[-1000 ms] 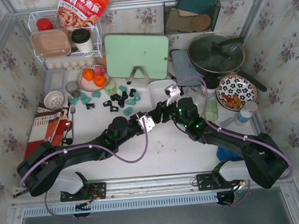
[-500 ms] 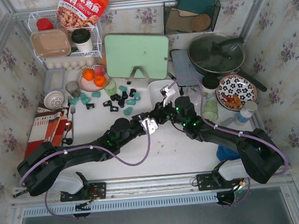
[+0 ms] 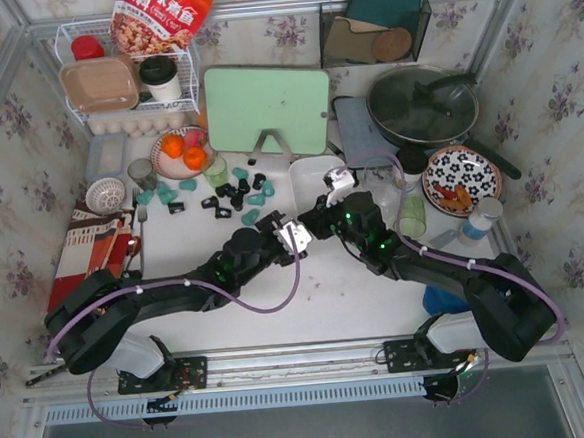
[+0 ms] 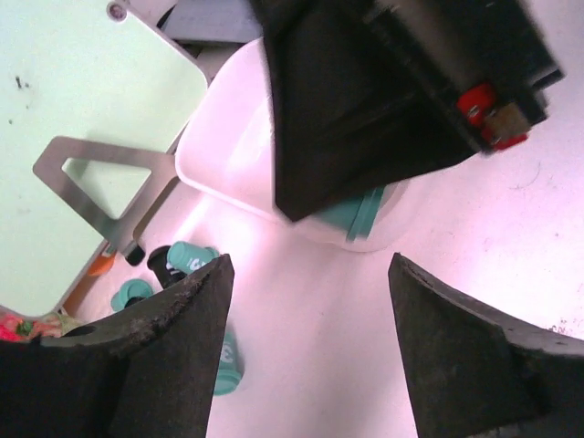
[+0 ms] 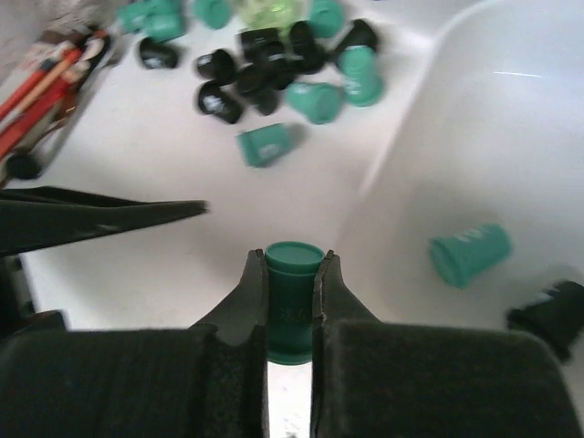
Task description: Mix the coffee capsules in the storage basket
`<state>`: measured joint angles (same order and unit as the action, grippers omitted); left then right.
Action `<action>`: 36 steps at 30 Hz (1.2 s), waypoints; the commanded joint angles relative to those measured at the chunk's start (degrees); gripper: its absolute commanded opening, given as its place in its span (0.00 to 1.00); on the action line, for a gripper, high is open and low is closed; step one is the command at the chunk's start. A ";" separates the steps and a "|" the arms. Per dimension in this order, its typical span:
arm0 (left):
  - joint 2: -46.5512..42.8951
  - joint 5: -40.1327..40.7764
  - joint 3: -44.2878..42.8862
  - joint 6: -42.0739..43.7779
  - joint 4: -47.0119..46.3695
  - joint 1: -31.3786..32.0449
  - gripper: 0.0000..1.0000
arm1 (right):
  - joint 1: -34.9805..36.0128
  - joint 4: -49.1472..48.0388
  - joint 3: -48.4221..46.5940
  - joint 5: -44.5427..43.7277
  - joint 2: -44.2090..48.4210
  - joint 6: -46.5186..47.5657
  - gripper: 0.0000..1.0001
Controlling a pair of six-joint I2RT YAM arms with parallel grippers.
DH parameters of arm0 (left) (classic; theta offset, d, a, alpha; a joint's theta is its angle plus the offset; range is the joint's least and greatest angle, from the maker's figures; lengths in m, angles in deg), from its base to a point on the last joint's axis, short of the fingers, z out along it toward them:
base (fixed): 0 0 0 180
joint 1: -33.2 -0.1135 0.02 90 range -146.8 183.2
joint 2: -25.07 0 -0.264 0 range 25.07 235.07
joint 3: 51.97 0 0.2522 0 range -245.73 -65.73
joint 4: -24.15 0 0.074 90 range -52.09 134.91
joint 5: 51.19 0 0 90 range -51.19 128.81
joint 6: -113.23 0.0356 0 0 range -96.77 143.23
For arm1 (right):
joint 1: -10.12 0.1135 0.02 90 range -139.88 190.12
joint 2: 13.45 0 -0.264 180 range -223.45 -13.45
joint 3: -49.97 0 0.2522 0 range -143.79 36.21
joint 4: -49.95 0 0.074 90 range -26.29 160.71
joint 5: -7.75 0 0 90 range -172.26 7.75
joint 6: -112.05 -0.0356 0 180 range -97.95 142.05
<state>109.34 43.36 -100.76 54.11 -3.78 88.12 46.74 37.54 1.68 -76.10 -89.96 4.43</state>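
My right gripper [image 5: 292, 265] is shut on a teal capsule [image 5: 292, 297], held upright just outside the near left rim of the white storage basket [image 5: 493, 137]. One teal capsule [image 5: 467, 255] and one black capsule [image 5: 547, 315] lie in the basket. Several loose black and teal capsules [image 5: 274, 73] lie on the table to the basket's left, also shown from above [image 3: 235, 191]. My left gripper [image 4: 310, 274] is open and empty over bare table, next to the right gripper [image 3: 310, 221] and short of the basket [image 4: 228, 155].
A green cutting board [image 3: 267, 108] stands behind the capsules. A plate of oranges [image 3: 182, 151] and a small glass [image 3: 215, 170] are to the left. A pan [image 3: 422, 105], a patterned bowl [image 3: 462, 179] and a bottle [image 3: 480, 218] are to the right.
My right gripper moved a little and closed on the teal capsule. My left gripper crept slightly forward towards the basket.
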 commanded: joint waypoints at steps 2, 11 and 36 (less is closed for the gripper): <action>0.04 4.71 0.77 -6.23 -4.18 -0.23 0.74 | -0.06 -3.38 3.03 -19.55 1.89 1.87 0.00; -2.80 18.32 -0.82 -22.93 5.30 -5.08 0.89 | -0.06 -19.81 9.20 -36.98 -3.55 8.10 0.02; 16.06 7.47 -26.53 -55.94 45.36 -23.60 0.81 | -0.07 -9.09 4.95 -32.67 -4.14 5.38 0.69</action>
<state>122.61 54.03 -124.41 -1.02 39.63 64.64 46.74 27.29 6.91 -110.18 -94.68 10.55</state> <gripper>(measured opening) 0.808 0.685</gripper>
